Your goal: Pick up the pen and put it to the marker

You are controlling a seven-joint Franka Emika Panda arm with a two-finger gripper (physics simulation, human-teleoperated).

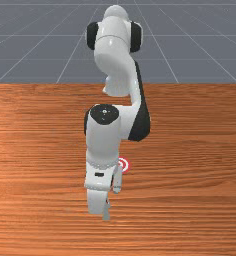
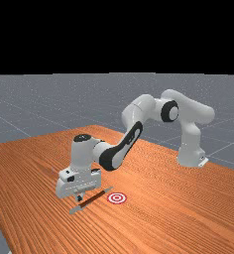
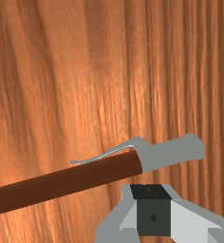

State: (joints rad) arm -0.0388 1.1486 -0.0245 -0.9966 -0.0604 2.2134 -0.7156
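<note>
In your front view, the arm [image 1: 103,142] partly covers the red-and-white marker [image 1: 124,164]. Your far view shows the gripper [image 2: 80,197] at the brown pen [image 2: 92,199], one tip near the marker. In your wrist view, the pen's grey clip end is beside the gripper; you can't tell whether its jaws are open or closed.

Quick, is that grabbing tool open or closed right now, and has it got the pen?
Tool: I can't tell whether it is open or closed; it doesn't appear to hold the pen.
</note>
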